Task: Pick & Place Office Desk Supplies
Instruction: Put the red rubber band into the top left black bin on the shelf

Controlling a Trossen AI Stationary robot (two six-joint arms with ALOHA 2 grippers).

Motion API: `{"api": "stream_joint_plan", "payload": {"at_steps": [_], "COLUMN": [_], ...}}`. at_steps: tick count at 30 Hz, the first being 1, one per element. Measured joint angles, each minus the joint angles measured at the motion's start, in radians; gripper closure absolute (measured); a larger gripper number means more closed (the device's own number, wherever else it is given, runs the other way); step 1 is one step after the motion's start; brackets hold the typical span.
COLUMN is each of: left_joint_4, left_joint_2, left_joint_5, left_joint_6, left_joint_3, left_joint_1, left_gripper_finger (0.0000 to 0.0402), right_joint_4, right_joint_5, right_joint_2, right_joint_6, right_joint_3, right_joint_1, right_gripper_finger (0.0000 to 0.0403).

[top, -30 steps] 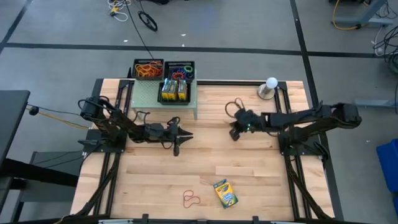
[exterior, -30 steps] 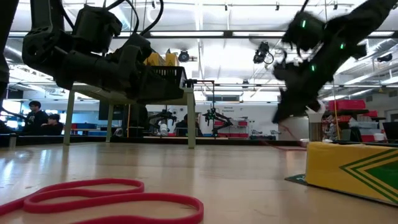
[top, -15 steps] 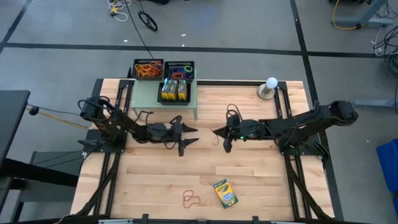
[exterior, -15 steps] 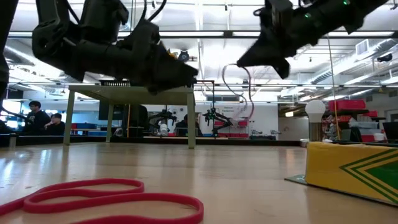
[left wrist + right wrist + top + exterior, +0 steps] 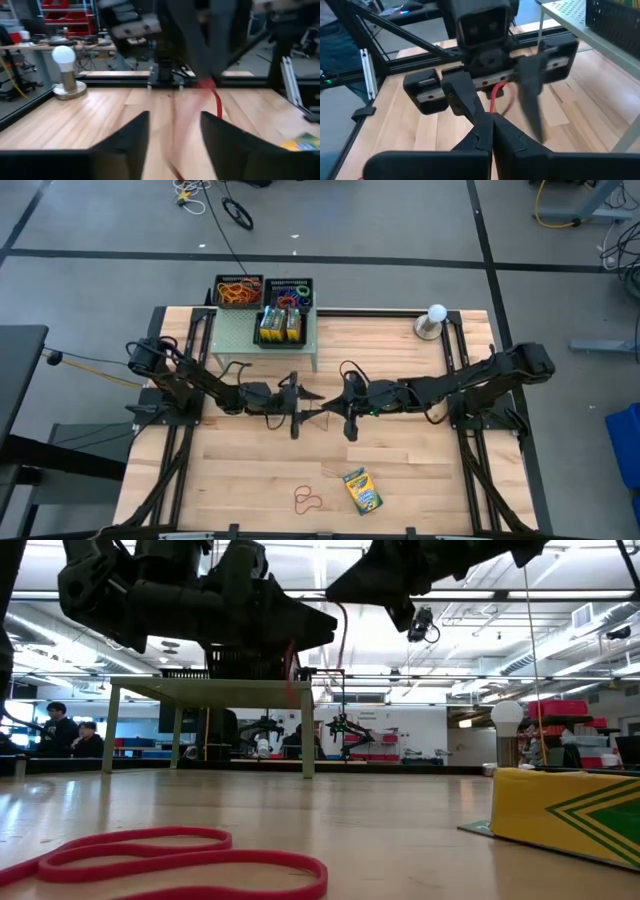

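Above the middle of the table my right gripper (image 5: 328,402) is shut on a red rubber band (image 5: 496,96). My left gripper (image 5: 306,404) faces it tip to tip and is open, one finger on each side of the band (image 5: 216,100); I cannot tell whether they touch it. Another red rubber band (image 5: 308,500) and a yellow-and-green crayon box (image 5: 362,490) lie flat on the table near its front edge. Black mesh trays (image 5: 238,290) with bands and crayon boxes (image 5: 280,327) stand on the pale green shelf (image 5: 232,332). My right gripper pinches the red band's near end (image 5: 493,113) between its two fingertips. The fingers lie about level and come from the table's right. The rest of the loop reaches past the tips into the gap of my left gripper and hangs clear of the table (image 5: 291,670).
A white ball on a grey stand (image 5: 434,320) is at the table's far right. A small red band (image 5: 330,473) lies by the crayon box. Bare wood shows between the grippers and the front edge.
My right gripper has gone toward the table's left with the red band, up to my left gripper. My left gripper has opened and shifted slightly toward the right, so that the band now lies between its fingers.
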Motion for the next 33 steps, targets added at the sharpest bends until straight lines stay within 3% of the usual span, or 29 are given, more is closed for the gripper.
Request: {"api": "stream_joint_plan", "payload": {"at_steps": [6,8,15,23,27,33], "left_joint_4": [-0.012,-0.022,-0.175,-0.538,-0.729,-1.064], "left_joint_2": [0.000,-0.004,-0.101,-0.433,-0.603,-0.777], "left_joint_5": [-0.027,-0.047,-0.157,-0.237,-0.256,-0.409], "left_joint_6": [0.014,-0.003,-0.042,-0.050,-0.045,0.002], "left_joint_3": [-0.001,-0.001,-0.001,-0.001,0.033,0.219], "left_joint_1": [-0.035,-0.034,-0.036,-0.035,-0.034,-0.007], "left_gripper_finger": [0.0363,0.0389,0.0396,0.0398,0.0398,0.0398], "right_joint_4": [-0.003,-0.007,-0.008,-0.015,-0.015,-0.015], "right_joint_5": [0.001,0.001,0.147,0.189,0.230,0.232], "right_joint_2": [0.000,0.000,0.000,-0.046,-0.066,-0.066], "right_joint_6": [-0.012,-0.012,-0.014,-0.117,-0.222,-0.286], "right_joint_3": [0.002,0.002,0.002,0.002,0.002,0.002], "right_joint_1": [0.001,0.001,0.002,0.001,0.001,-0.027], "right_gripper_finger": [0.0397,0.0393,0.0347,0.0276,0.0287,0.0358]}}
